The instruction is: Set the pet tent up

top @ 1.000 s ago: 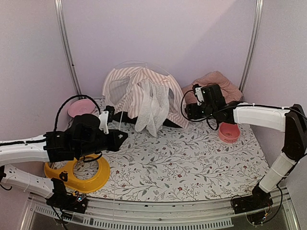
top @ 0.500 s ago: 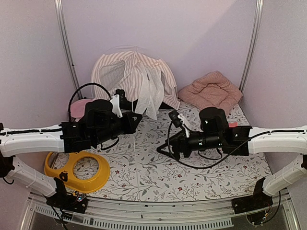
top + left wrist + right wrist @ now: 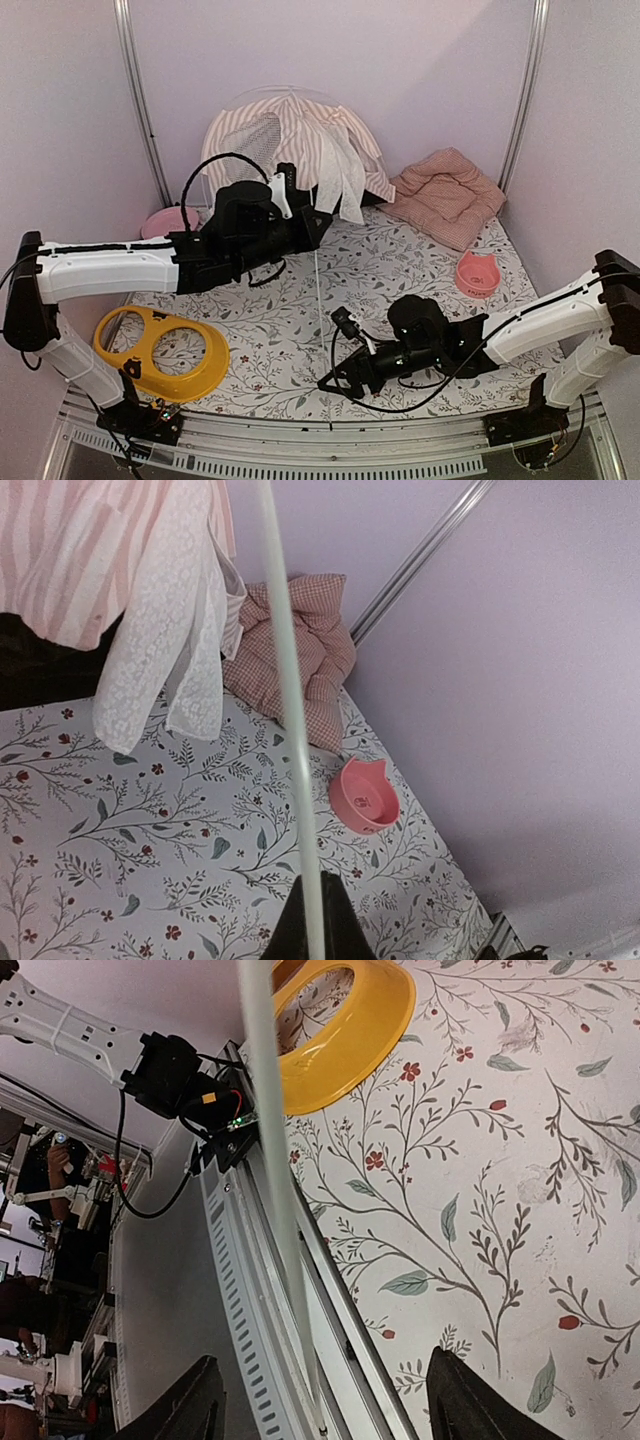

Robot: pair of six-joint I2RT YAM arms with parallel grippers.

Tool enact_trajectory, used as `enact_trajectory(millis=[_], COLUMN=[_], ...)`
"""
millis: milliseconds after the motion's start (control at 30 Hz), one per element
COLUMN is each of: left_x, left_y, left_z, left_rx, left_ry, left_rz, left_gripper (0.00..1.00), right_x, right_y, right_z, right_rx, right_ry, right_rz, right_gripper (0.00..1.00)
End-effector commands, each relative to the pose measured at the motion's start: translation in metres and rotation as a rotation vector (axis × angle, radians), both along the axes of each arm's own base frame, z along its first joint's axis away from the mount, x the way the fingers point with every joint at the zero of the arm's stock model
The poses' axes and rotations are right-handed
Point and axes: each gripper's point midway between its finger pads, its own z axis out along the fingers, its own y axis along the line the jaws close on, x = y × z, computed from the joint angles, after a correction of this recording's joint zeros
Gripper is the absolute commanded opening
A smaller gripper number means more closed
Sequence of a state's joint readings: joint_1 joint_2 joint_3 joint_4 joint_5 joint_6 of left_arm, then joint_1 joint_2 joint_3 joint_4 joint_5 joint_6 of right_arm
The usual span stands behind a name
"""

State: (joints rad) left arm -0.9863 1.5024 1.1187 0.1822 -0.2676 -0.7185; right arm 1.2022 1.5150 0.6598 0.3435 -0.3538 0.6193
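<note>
1. The pet tent (image 3: 290, 140) sits as a striped heap at the far middle of the table (image 3: 400, 300), against the back wall. Its round mesh window (image 3: 255, 135) faces left and its sheer curtain (image 3: 338, 180) hangs on the right.
2. One thin pole (image 3: 322, 320) runs from in front of the tent straight towards us, its long axis far to near, and ends at the table's near edge.
3. The left gripper (image 3: 318, 222) is clamped shut on the pole's far part, just in front of the tent; the left wrist view shows the pole rising out of the closed fingers (image 3: 300, 930).
4. The right gripper (image 3: 325, 385) lies low at the near middle with its fingers (image 3: 190, 1400) spread wide. The pole passes between them, and we see neither touching it.
5. We count one tent, one free pole, one pink checked cushion (image 3: 445, 195) at far right, two pink bowls, one on the right (image 3: 478, 273) and one at far left (image 3: 160, 222), and one yellow two-hole stand (image 3: 160, 350) at near left.
</note>
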Motion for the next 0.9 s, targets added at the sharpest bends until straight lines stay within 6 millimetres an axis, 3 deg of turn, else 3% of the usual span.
enact_trajectory(millis=[0, 233, 733, 867], left_x=[0.023, 0.034, 0.038, 0.039], left_y=[-0.002, -0.007, -0.006, -0.005], left_z=[0.036, 0.036, 0.040, 0.039], left_rx=[-0.052, -0.063, -0.099, -0.104], left_ry=[-0.099, -0.096, -0.092, -0.089], left_rz=[0.024, 0.016, 0.008, 0.009], left_gripper=[0.00, 0.00, 0.00, 0.00], right_x=[-0.003, -0.004, 0.006, 0.006], right_y=[-0.002, -0.012, 0.004, 0.005], right_z=[-0.003, -0.013, -0.010, -0.009], right_rx=[0.028, -0.001, 0.010, 0.012], right_ry=[0.030, 0.045, 0.024, 0.024], right_rz=[-0.019, -0.039, -0.054, -0.056], right_gripper=[0.69, 0.50, 0.34, 0.12])
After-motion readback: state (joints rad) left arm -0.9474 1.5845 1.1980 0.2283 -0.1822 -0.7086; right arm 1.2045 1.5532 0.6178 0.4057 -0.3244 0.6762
